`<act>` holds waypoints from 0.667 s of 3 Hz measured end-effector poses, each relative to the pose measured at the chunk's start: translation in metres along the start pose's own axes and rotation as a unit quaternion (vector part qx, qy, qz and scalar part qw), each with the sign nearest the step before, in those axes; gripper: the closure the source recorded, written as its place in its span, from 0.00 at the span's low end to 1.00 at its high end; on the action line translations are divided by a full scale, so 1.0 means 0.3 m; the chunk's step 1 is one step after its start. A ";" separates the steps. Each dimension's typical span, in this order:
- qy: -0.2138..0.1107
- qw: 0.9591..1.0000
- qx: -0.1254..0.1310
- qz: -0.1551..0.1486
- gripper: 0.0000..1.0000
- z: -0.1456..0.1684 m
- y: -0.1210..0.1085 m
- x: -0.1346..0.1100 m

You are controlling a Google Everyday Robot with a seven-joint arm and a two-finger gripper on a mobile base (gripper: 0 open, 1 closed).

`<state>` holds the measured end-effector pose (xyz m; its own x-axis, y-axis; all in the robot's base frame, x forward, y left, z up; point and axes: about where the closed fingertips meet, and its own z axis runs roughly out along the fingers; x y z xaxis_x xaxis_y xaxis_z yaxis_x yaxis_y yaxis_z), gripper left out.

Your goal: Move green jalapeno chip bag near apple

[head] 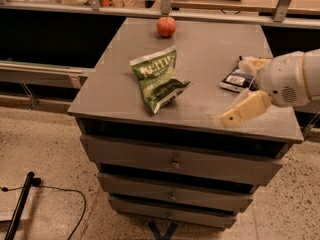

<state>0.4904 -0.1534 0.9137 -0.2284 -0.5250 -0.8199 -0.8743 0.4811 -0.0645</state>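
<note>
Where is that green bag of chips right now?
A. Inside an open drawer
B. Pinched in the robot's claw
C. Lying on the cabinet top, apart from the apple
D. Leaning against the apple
C: the green jalapeno chip bag lies flat on the cabinet top, with bare surface between it and the apple at the far edge. The gripper is off to the right, open and empty.
</note>
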 end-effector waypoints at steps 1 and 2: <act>-0.041 0.999 0.022 0.018 0.00 0.092 -0.042 -0.043; -0.072 0.997 0.007 0.032 0.00 0.192 -0.072 -0.055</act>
<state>0.5376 -0.1146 0.8958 -0.2182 -0.3868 -0.8960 -0.8534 0.5210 -0.0171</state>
